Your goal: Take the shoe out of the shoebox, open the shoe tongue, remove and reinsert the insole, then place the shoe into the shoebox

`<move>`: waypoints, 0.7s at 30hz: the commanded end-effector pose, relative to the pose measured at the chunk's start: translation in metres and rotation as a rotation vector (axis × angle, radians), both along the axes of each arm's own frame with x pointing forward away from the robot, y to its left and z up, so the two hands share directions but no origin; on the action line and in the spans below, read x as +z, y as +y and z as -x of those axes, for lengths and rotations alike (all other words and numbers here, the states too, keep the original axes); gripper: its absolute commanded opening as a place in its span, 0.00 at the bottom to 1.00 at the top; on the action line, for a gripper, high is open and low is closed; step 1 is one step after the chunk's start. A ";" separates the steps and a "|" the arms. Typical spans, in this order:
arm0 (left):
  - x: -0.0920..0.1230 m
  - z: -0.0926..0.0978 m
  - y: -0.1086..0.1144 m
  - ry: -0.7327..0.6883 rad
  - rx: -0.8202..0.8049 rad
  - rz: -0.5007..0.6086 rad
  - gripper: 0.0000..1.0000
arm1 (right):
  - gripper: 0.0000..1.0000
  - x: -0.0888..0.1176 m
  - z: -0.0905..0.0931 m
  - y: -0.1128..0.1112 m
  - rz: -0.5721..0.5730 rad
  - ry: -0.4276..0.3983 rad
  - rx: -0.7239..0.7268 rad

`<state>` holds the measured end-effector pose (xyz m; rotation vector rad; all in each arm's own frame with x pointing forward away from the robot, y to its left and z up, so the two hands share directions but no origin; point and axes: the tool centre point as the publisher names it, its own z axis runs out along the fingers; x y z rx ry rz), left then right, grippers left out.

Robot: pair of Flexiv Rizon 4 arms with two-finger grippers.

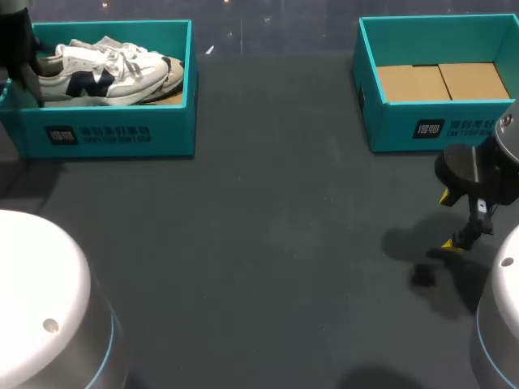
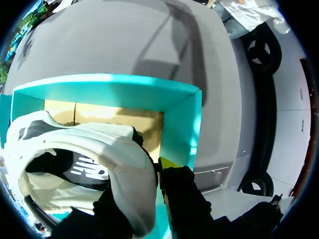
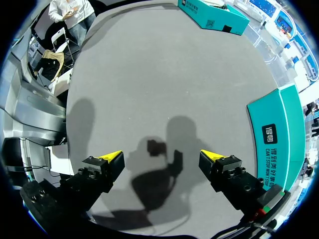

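The jaws of the left gripper pinch only the heel of the shoe in the ten o'clock shoebox, while the right gripper stands wide open and empty, so the shoe may slip when lifted.

shoe in left shoebox, second shoebox right

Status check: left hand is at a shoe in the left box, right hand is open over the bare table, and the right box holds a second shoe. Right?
Not quite. The right box holds no shoe; the head view shows only its brown cardboard floor. The rest stands.
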<state>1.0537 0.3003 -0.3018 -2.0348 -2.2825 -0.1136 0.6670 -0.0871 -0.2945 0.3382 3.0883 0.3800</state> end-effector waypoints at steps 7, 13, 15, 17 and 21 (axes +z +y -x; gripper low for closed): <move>0.044 0.020 -0.007 -0.013 -0.004 0.001 0.00 | 1.00 0.000 0.001 0.000 0.001 -0.002 0.000; 0.079 0.021 -0.012 -0.027 0.030 0.002 0.00 | 1.00 0.000 0.001 0.000 0.001 -0.002 0.000; 0.089 0.024 -0.013 -0.030 0.027 0.001 0.00 | 1.00 0.000 0.001 0.000 0.001 -0.002 0.000; 0.100 0.026 -0.016 -0.031 0.026 -0.001 0.00 | 1.00 0.000 0.001 0.000 0.001 -0.002 0.000; 0.119 0.040 -0.027 -0.028 0.003 -0.010 0.00 | 1.00 0.000 0.001 0.000 0.001 -0.002 0.000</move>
